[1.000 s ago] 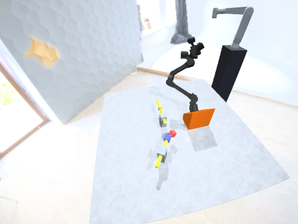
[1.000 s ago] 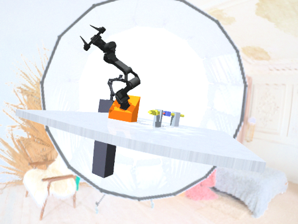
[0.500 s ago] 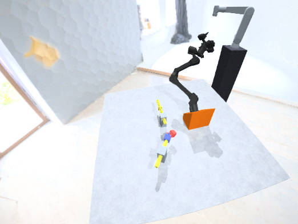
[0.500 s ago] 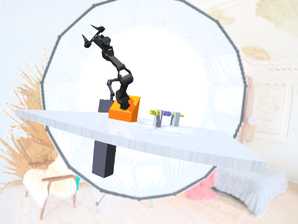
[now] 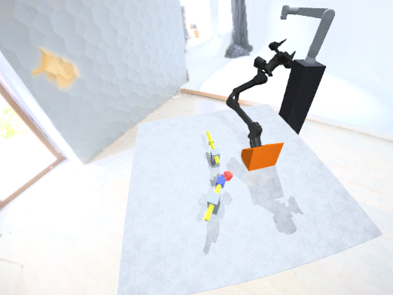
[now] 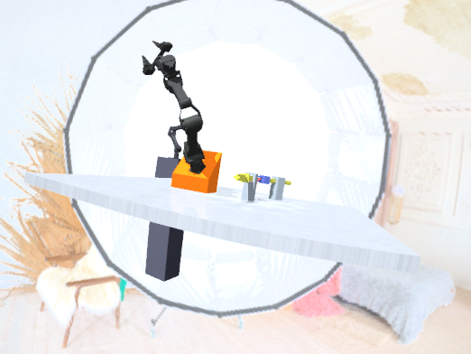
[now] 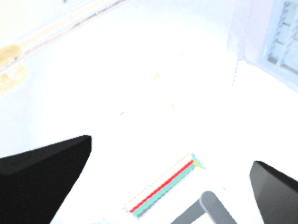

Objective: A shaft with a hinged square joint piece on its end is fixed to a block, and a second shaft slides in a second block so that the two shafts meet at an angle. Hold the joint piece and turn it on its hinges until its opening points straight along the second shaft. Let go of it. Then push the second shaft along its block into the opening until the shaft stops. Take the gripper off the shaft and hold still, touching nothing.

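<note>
A yellow shaft (image 5: 208,212) (image 6: 289,182) runs through a grey block (image 5: 214,198) (image 6: 279,186). On its inner end is a blue part (image 5: 220,181) (image 6: 264,180) with a red piece (image 5: 227,175) beyond it, which sits off to the right in the top view. Where the opening points is too small to tell. The second yellow shaft (image 5: 210,141) (image 6: 242,177) passes through another grey block (image 5: 214,154) (image 6: 245,191); its near end is apart from the red piece. My gripper (image 5: 290,46) (image 6: 148,50) (image 7: 170,155) is open and empty, raised high, far from both shafts.
The orange base (image 5: 263,157) (image 6: 193,181) of my arm stands on the grey table (image 5: 162,241) (image 6: 316,221), right of the blocks in the top view. A grey arm (image 5: 320,38) on a dark pedestal (image 5: 304,90) (image 6: 163,253) stands beyond the table, near my gripper in the top view.
</note>
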Available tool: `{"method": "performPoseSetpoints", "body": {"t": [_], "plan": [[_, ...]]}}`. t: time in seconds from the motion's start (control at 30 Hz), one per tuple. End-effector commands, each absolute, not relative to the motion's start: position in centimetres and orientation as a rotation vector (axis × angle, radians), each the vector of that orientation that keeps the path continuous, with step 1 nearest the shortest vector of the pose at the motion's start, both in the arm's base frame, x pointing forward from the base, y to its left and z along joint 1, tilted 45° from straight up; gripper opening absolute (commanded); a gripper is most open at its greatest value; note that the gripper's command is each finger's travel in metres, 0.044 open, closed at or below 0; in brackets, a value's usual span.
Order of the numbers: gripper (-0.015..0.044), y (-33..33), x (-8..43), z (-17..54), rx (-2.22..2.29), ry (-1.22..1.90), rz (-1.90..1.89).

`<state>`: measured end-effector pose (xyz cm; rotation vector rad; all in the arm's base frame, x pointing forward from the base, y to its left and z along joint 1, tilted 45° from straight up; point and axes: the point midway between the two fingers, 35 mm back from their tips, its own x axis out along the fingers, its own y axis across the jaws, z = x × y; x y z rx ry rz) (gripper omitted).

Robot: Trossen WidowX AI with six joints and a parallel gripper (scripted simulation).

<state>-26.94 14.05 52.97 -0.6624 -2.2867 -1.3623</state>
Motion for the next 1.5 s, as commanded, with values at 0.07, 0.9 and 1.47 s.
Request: {"method": "performPoseSetpoints", "body": {"t": [0.07,0.9,1.47], "plan": [[0.044,17.9,-27.6,50.8,-0.78,-2.362,-1.463],[0.044,33.2,-23.5,42.0,-1.318,-2.654,-1.762],[0.044,42.0,-16.5,30.8,-1.613,-3.074,-1.932]]}}
